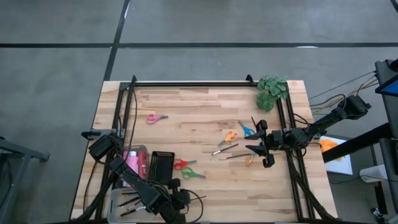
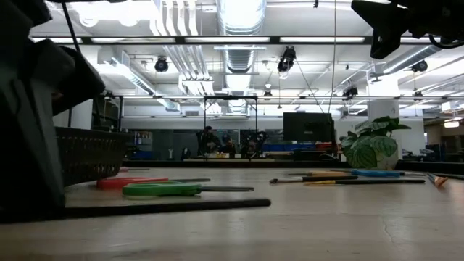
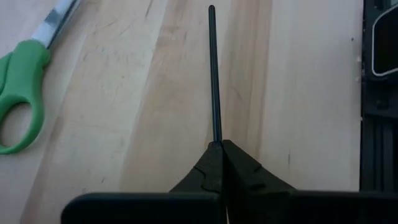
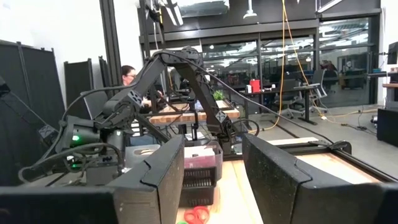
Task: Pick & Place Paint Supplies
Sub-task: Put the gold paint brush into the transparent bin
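Observation:
My left gripper (image 1: 181, 199) is low at the table's near edge, shut on a thin dark brush (image 3: 214, 74) that points toward the table's right. Green scissors (image 1: 193, 174) and red scissors (image 1: 180, 164) lie flat just beyond it. Pink paint bottles (image 1: 134, 158) stand beside a black basket (image 1: 161, 165). My right gripper (image 1: 258, 146) hovers open at the right side, above two brushes (image 1: 225, 149), with orange scissors (image 1: 230, 135) and blue scissors (image 1: 247, 129) close by. Pink scissors (image 1: 157, 118) lie farther left. My left gripper pinches the brush by one end of its handle (image 3: 216, 138) between the two shut fingers (image 3: 245, 171). The fingers slant steeply down to the brush, which runs straight on from their tips. It sits level at the table top (image 2: 145, 209); whether it is lifted clear I cannot tell.
A grey tray (image 1: 127, 202) holding several brushes sits at the near left corner beside my left arm. A green leafy clump (image 1: 272, 90) is at the far right corner. Black rails (image 1: 186, 83) frame the table's far, left and right sides. Bare wood lies in the middle.

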Motion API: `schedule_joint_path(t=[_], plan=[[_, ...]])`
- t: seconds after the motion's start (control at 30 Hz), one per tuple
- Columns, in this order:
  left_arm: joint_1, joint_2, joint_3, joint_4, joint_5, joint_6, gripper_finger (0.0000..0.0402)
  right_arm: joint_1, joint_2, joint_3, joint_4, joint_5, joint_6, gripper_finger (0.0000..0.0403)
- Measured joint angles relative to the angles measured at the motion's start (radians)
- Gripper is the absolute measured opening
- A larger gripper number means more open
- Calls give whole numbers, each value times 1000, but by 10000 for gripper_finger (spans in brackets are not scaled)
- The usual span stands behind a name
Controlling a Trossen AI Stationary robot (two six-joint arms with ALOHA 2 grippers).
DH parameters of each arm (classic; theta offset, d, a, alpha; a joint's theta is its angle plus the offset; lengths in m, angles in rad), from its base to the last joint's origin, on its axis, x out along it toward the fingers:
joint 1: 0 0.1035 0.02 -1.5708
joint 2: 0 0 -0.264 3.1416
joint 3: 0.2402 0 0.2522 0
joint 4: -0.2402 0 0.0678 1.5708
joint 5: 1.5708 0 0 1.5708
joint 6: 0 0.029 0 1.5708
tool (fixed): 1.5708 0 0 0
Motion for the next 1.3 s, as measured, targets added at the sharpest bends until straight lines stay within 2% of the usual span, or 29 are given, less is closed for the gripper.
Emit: schedule_joint_path(t=[0.57,0.87,1.1,1.3], plan=[[0,-52,27,-51,-13,27,0,0,0,0,-2,0,0,159],[-3,-185,27,-216,16,13,0,0,0,0,-1,0,0,159],[-18,-315,27,-367,90,-68,0,0,0,0,-2,0,0,159],[-91,-388,25,-515,101,-210,0,0,0,0,-2,0,0,159]])
